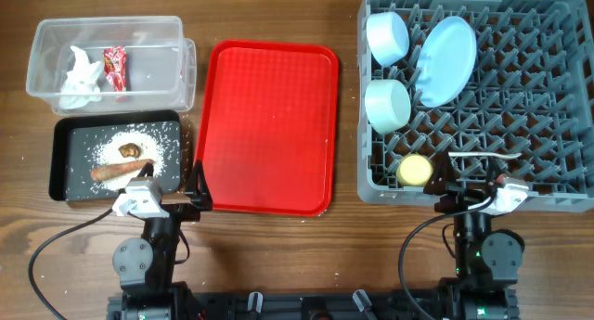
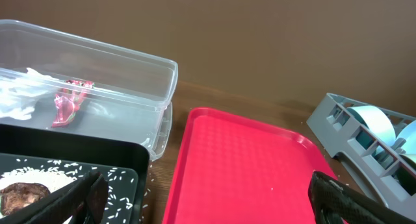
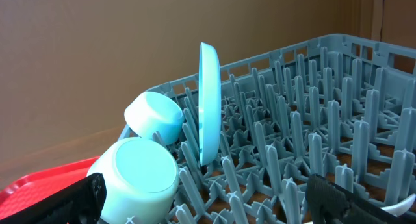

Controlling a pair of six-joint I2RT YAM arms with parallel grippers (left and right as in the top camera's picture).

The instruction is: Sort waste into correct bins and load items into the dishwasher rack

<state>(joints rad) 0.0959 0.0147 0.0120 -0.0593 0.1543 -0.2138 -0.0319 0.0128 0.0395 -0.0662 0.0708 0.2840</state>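
The clear tub (image 1: 176, 37) holds the crumpled white napkin (image 1: 82, 79) and the red wrapper (image 1: 115, 68); both show in the left wrist view, the wrapper (image 2: 68, 102) beside the napkin (image 2: 18, 97). The black tray (image 1: 63, 162) holds rice (image 1: 148, 139), a brown lump (image 1: 129, 149) and the long orange-brown piece (image 1: 119, 169). The grey rack (image 1: 548, 97) holds the pale blue plate (image 1: 447, 60), two bowls (image 1: 387, 37) (image 1: 388, 105), the yellow cup (image 1: 415, 170) and the white spoon (image 1: 484, 156). My left gripper (image 2: 208, 201) is open and empty. My right gripper (image 3: 214, 201) is open and empty at the rack's front edge.
The flat red serving tray (image 1: 269, 125) lies between the bins and the rack, bare. It shows in the left wrist view (image 2: 247, 165). A few rice grains lie on the wooden table beside the black tray (image 2: 148, 191).
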